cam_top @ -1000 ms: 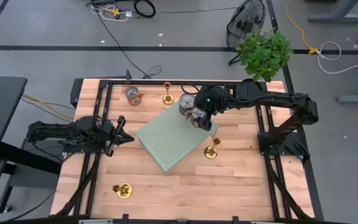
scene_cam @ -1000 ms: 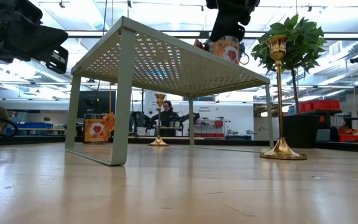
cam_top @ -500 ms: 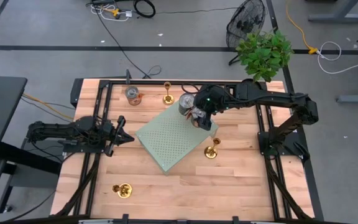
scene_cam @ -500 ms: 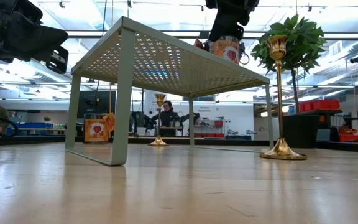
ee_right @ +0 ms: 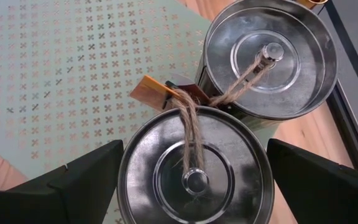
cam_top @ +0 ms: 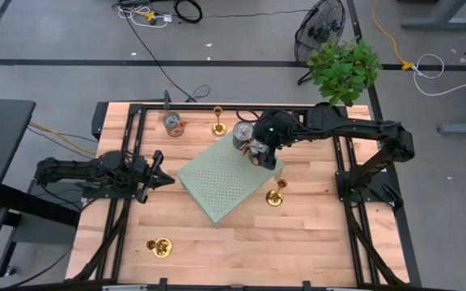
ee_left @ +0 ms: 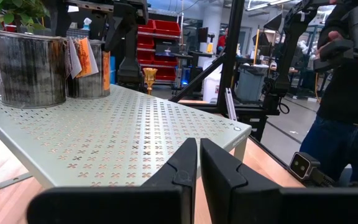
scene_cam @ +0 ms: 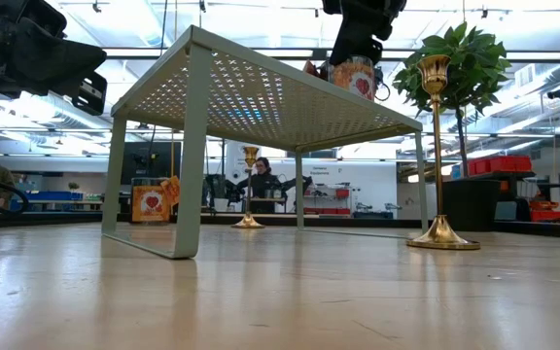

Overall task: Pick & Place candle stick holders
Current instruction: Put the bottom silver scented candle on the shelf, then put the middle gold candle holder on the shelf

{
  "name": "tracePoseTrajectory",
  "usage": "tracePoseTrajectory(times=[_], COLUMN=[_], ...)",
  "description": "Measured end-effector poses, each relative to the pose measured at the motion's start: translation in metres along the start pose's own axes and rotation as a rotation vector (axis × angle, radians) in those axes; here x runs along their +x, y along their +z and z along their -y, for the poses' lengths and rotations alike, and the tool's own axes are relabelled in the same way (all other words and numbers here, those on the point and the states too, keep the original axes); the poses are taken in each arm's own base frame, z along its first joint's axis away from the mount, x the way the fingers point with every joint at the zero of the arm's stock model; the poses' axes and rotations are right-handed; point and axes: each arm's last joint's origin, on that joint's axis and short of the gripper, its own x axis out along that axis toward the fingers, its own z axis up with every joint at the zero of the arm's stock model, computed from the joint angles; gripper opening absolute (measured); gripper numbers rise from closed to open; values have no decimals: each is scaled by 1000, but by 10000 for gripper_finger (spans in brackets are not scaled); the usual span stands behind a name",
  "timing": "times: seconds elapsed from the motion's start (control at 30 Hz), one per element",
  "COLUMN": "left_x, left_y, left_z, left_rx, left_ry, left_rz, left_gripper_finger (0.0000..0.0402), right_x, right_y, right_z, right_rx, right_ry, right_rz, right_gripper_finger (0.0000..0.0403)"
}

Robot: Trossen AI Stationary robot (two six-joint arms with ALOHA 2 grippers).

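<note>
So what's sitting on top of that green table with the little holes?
Two silver cans, tied with twine, stand near one corner of the green rack. The right pincer hovers open above one. No candle holder is on it. What's under the cans is hidden.

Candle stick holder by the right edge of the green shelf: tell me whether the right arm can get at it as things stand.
Probably yes. The candle stick holder stands alone on bare table just off the green shelf. The right gripper, jaws open over the cans, hovers nearby with nothing between.
</note>
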Motion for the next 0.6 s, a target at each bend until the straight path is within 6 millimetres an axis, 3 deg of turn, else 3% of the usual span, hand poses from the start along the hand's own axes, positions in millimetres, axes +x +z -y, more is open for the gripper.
tracePoseTrajectory(times=[0.2,0.6], left_x=[0,0], left_y=[0,0], left_z=[0,0], left_rx=[0,0], left_ry=[0,0], left_rz=[0,0], left_gripper_finger=[25,25], right_x=[-5,-43], right_y=[-1,-4], right_z=[0,2], right_rx=[14,28], right_ry=[1,9], right_rz=[14,125], right_gripper_finger=[400,400])
